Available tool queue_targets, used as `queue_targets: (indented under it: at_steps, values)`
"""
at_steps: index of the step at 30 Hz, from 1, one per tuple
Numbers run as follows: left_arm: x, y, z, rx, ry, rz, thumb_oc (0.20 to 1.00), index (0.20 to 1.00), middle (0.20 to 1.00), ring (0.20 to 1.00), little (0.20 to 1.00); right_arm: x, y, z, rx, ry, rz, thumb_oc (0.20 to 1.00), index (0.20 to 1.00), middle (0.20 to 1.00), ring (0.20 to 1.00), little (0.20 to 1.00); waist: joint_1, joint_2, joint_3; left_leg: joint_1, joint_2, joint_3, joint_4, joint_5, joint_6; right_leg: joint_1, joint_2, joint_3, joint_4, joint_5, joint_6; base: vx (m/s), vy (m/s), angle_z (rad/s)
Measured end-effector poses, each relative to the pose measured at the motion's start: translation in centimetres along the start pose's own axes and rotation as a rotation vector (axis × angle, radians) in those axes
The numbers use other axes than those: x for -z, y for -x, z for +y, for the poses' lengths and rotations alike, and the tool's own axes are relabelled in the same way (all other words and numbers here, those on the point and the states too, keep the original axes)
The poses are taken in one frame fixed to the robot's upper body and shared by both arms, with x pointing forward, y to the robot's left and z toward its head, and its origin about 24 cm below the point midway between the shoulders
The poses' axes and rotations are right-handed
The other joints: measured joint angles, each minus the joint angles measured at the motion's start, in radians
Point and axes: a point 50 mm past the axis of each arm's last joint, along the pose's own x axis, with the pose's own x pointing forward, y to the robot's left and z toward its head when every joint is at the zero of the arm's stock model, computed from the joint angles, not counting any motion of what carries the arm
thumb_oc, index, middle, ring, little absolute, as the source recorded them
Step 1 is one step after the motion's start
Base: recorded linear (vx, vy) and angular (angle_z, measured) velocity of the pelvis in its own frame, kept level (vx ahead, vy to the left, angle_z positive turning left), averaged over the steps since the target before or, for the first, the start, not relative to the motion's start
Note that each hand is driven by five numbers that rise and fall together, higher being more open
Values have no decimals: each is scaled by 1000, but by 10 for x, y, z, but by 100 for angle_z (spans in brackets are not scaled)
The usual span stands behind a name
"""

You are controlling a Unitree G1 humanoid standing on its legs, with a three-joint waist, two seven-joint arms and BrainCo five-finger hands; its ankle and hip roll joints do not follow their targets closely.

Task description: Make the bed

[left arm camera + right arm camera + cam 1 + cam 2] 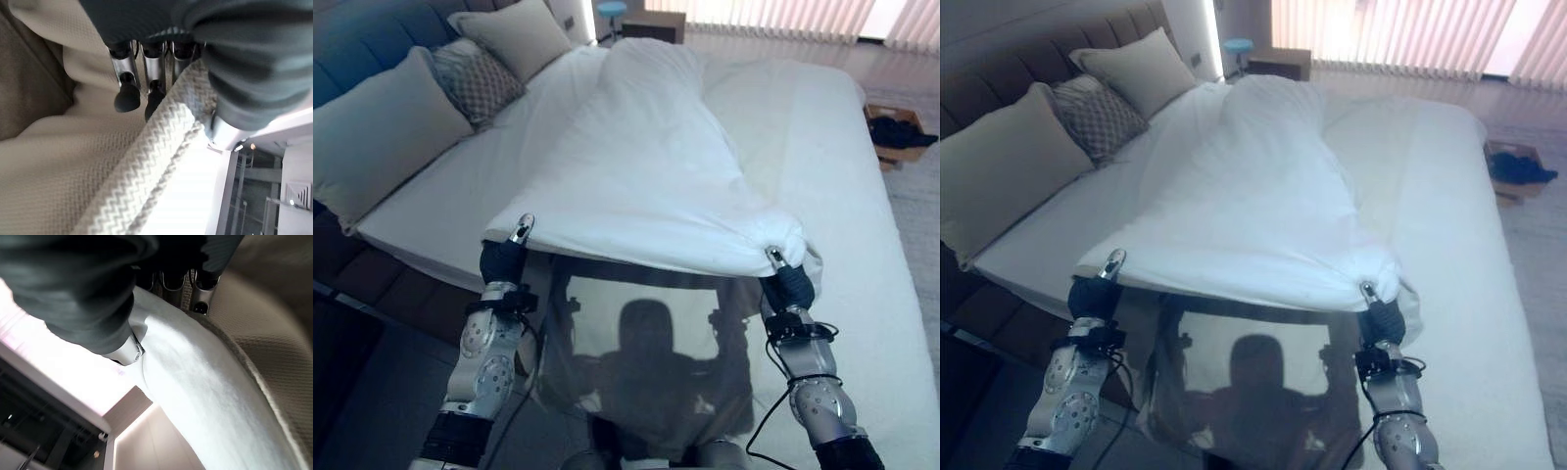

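Note:
A white duvet point(646, 176) lies in a long bunched heap across the bed point(832, 127), running from the far side toward me. Its near edge is lifted off the mattress and stretched between my two hands. My left hand point(505, 257) holds the edge's left corner, and in the left wrist view its fingers point(128, 90) curl over a woven cloth hem point(156, 147). At the right corner my right hand point(787, 279) grips the edge, and in the right wrist view the white cloth point(195, 367) passes under its curled fingers point(201, 301). Thin cloth hangs below the raised edge.
Three pillows stand along the headboard at the left: a large beige pillow point(382, 137), a patterned one point(480, 78) and another beige one point(524, 34). A box of dark things point(898, 132) sits on the floor at the right. A nightstand point(654, 22) and blue stool point(610, 10) stand beyond the bed.

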Motion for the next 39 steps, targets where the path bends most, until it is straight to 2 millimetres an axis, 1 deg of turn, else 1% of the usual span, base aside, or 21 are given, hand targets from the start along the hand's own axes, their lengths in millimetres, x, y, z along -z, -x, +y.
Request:
queue_targets:
  at_steps: [1,3,6,8,10,11,13,14,16,17,18,21,24,25,26,29,31,33,36,37,39]
  values:
    - [-2,-1,1,0,-10,-2,200,200,200,200,200,1,-1,0,3,-3,0,200,200,200,200,200,13,-12,-2,-33,18,-30,80,-33,-34,-11,-11,13,-2,11,3,52,765,-59]
    - [-6,-5,0,15,-21,-15,200,200,200,200,200,-1,-2,-1,-4,8,0,200,200,200,200,200,39,-18,-12,-60,198,-91,224,-99,-132,-24,-30,-9,19,23,26,143,725,-50]
    - [-2,-6,-13,73,-8,-2,200,200,200,200,200,-10,3,-12,25,40,-16,200,200,200,200,200,-3,-9,-21,-22,332,-54,168,-93,-129,-42,-104,-24,100,7,78,119,538,18]
    - [2,-5,-24,120,2,14,200,200,200,200,200,-23,8,-17,47,44,-63,200,200,200,200,200,-9,9,-22,-13,306,-36,124,-47,-115,-60,-174,-35,118,43,122,244,620,24]
    - [7,-7,-33,156,10,41,200,200,200,200,200,-34,14,-23,70,66,-96,200,200,200,200,200,-48,0,-27,2,188,10,115,-114,-185,-21,-302,-38,115,110,195,234,618,84]
    - [12,-8,-38,164,21,56,200,200,200,200,200,-39,21,-25,83,79,-106,200,200,200,200,200,-61,-21,-35,2,106,12,134,-122,-142,-15,-384,-32,119,168,147,191,685,102]
    - [17,-5,-33,137,11,74,200,200,200,200,200,-31,19,-25,105,67,-114,200,200,200,200,200,-43,-7,-42,-1,67,49,143,-160,-68,-37,-431,-24,181,277,106,208,752,31]
    - [18,-4,-31,131,-8,83,200,200,200,200,200,-27,20,-26,117,63,-104,200,200,200,200,200,-38,-3,-43,19,59,55,117,-159,-51,-52,-409,-44,248,265,106,132,517,-52]
    - [10,-3,-19,67,-38,49,200,200,200,200,200,-17,18,-17,83,53,-70,200,200,200,200,200,-21,31,-36,98,74,44,-59,-84,-34,-143,-164,16,378,108,143,189,333,-64]
    - [6,-4,-18,63,-42,31,200,200,200,200,200,-17,14,-14,64,54,-70,200,200,200,200,200,-29,36,-34,109,76,52,-89,-77,-23,-152,-111,-11,367,74,109,226,230,-57]
    - [0,-9,-20,64,-55,-2,200,200,200,200,200,-20,8,-10,36,60,-77,200,200,200,200,200,-37,44,-28,123,73,44,-120,-81,-12,-177,5,-49,285,30,92,97,104,-42]
    - [-3,-15,-27,78,-39,-30,200,200,200,200,200,-26,4,-9,17,84,-90,200,200,200,200,200,-84,72,-12,142,61,-121,-138,-84,-30,-184,144,2,20,49,25,92,23,6]
    - [1,-13,-30,83,-24,-19,200,200,200,200,200,-26,9,-14,35,90,-83,200,200,200,200,200,-124,32,-18,137,-18,-137,-81,-92,-42,-103,71,72,-103,165,63,142,57,72]
    - [11,-3,-27,59,3,16,200,200,200,200,200,-25,10,-16,48,92,-81,200,200,200,200,200,-97,21,-18,127,-38,-99,36,-112,-72,-35,44,21,-145,152,-31,28,149,45]
    - [17,3,-25,36,17,38,200,200,200,200,200,-25,9,-16,50,94,-81,200,200,200,200,200,-85,23,-16,114,-30,-82,92,-119,-84,-10,44,7,-162,159,-37,12,173,-4]
    - [20,9,-21,24,11,55,200,200,200,200,200,-32,3,-13,21,115,-96,200,200,200,200,200,-37,26,-23,41,62,-75,211,-165,-150,2,51,24,-164,138,-47,53,333,-3]
    - [17,6,-21,32,2,44,200,200,200,200,200,-31,-2,-11,20,106,-104,200,200,200,200,200,-24,-6,-25,63,182,-54,65,-137,-134,-20,57,96,-152,137,-34,141,439,-9]
    - [17,6,-21,31,3,42,200,200,200,200,200,-30,-4,-11,20,104,-104,200,200,200,200,200,-27,2,-28,91,200,-96,-45,-116,-131,-41,65,155,-142,143,-12,136,464,-45]
    - [17,6,-22,36,5,41,200,200,200,200,200,-30,-2,-13,26,111,-96,200,200,200,200,200,-36,31,-28,124,156,-82,-107,-90,-98,-66,52,148,-112,149,19,147,408,-49]
    - [16,5,-22,45,0,41,200,200,200,200,200,-27,2,-16,41,105,-84,200,200,200,200,200,-50,22,-29,134,140,-71,-116,-53,-141,-71,17,110,-80,143,38,172,495,6]
    - [17,5,-23,50,-2,48,200,200,200,200,200,-24,12,-18,62,95,-77,200,200,200,200,200,-70,-12,-40,144,65,-66,-136,-46,-98,-73,-73,76,-57,153,81,90,353,22]
